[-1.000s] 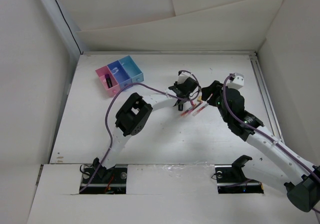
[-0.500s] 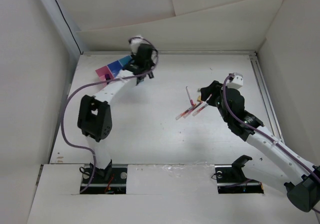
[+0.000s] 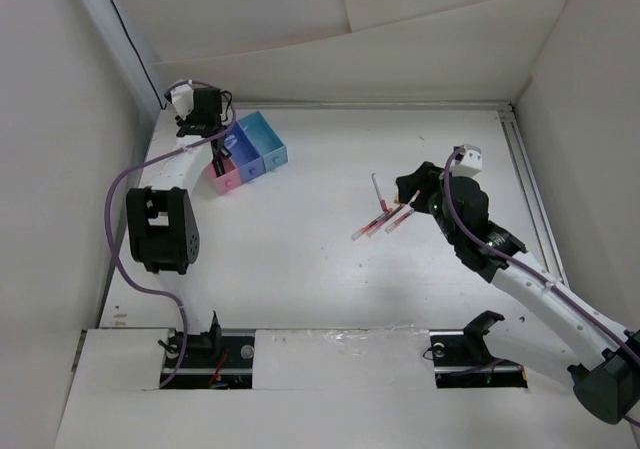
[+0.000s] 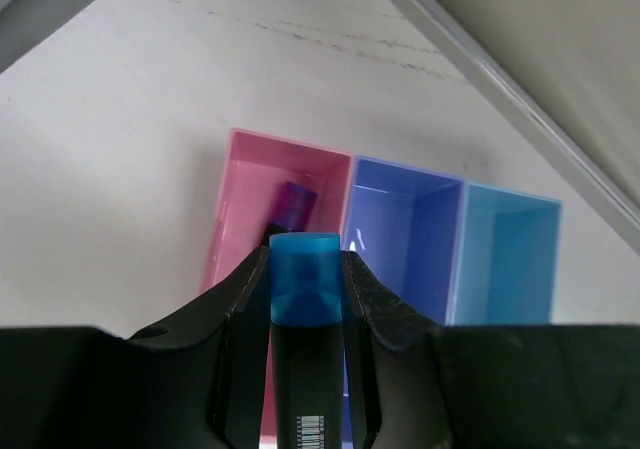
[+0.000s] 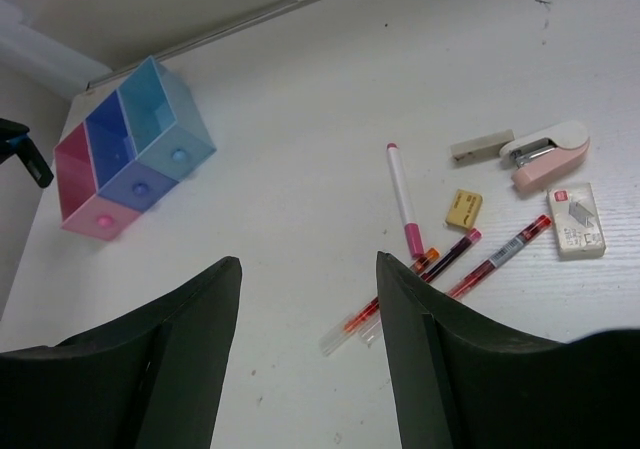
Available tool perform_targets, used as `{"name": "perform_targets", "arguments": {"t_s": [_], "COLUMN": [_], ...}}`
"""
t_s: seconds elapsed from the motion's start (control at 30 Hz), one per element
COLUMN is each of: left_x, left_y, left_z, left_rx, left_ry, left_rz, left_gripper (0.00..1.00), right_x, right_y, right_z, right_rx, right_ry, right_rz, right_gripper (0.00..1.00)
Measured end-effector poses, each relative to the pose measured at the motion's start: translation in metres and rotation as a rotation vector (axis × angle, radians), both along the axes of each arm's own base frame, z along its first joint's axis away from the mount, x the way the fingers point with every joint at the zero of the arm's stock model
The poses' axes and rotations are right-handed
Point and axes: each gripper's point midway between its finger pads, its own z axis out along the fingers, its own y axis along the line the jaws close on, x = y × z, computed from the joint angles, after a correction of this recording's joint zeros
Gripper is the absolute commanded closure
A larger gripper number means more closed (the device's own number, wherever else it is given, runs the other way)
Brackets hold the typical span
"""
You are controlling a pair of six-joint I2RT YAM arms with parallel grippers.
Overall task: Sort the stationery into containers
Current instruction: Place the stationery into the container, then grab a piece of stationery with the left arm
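**Surface:** white table (image 3: 300, 299) inside a white-walled enclosure.

**Left gripper** (image 4: 305, 261): closed on a blue-capped marker (image 4: 304, 304). The cap is up between the fingers and the barrel hangs down from them.

**Containers** (image 5: 140, 184): three joined boxes, directly below and ahead of the left gripper.
- The pink box (image 4: 228, 219) lies under the marker's cap and holds one dark purple marker (image 4: 294, 203).
- The purple-blue box (image 4: 400, 219) is just right of the fingers.
- The light blue box (image 4: 510, 259) is beyond that.

**Right gripper** (image 5: 306, 279): jaws part open, holding nothing. It hovers above loose stationery, with a white-pink pen (image 5: 402, 201) ahead. Red pens (image 5: 500, 259), a yellow eraser (image 5: 463, 209) and a pink stapler (image 5: 545, 152) lie ahead and to its right.

**Step in hand (judged):** releasing the held marker into the pink box.

**Handling notes:**
- The cap sits close to the wall shared with the purple-blue box, so nudge left of that wall.
- Lower until the barrel is inside the rim, then open.
- Angle the barrel along the marker already inside, so it does not bridge the rim.
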Motion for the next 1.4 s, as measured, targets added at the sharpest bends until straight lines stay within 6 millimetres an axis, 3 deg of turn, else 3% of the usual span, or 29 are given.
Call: {"name": "perform_targets", "arguments": {"t_s": [0.47,0.57,0.8,0.87,1.0,1.03,1.07,1.17,1.23,1.33,1.4], "left_x": [-0.004,-0.002,0.001,0.001,0.002,0.002,0.002,0.002,0.002,0.005,0.003], "left_y": [0.021,0.022,0.023,0.022,0.017,0.016,0.013,-0.001,-0.023,-0.077,-0.133], "left_z": [-0.057,-0.058,-0.056,-0.056,-0.048,-0.044,-0.037,-0.016,-0.002,0.016,0.029], "left_rx": [0.096,0.107,0.118,0.118,0.115,0.114,0.114,0.111,0.106,0.091,0.084], "left_ry": [0.14,0.139,0.121,0.123,0.102,0.094,0.081,0.039,0.01,-0.03,-0.061], "left_rz": [0.038,0.037,0.031,0.027,0.012,0.009,0.004,-0.025,-0.072,-0.184,-0.289], "left_gripper": [0.96,0.89,0.57,0.51,0.51,0.53,0.61,0.81,0.88,0.93,0.93], "right_x": [0.002,0.002,0.003,0.003,0.003,0.003,0.003,0.004,0.004,0.005,0.004], "right_y": [0.004,0.004,0.005,0.005,0.005,0.005,0.005,0.004,0.0,-0.009,-0.017], "right_z": [-0.007,-0.009,-0.012,-0.012,-0.012,-0.012,-0.012,-0.012,-0.011,-0.004,0.003], "right_rx": [-0.011,-0.016,-0.02,-0.02,-0.02,-0.02,-0.02,-0.026,-0.032,-0.023,-0.012], "right_ry": [0.019,0.025,0.031,0.031,0.031,0.031,0.031,0.029,0.025,0.005,-0.015], "right_rz": [0.013,0.015,0.016,0.016,0.016,0.016,0.015,0.008,-0.008,-0.056,-0.096], "right_gripper": [0.37,0.37,0.37,0.37,0.37,0.39,0.42,0.69,0.87,0.93,0.93]}}
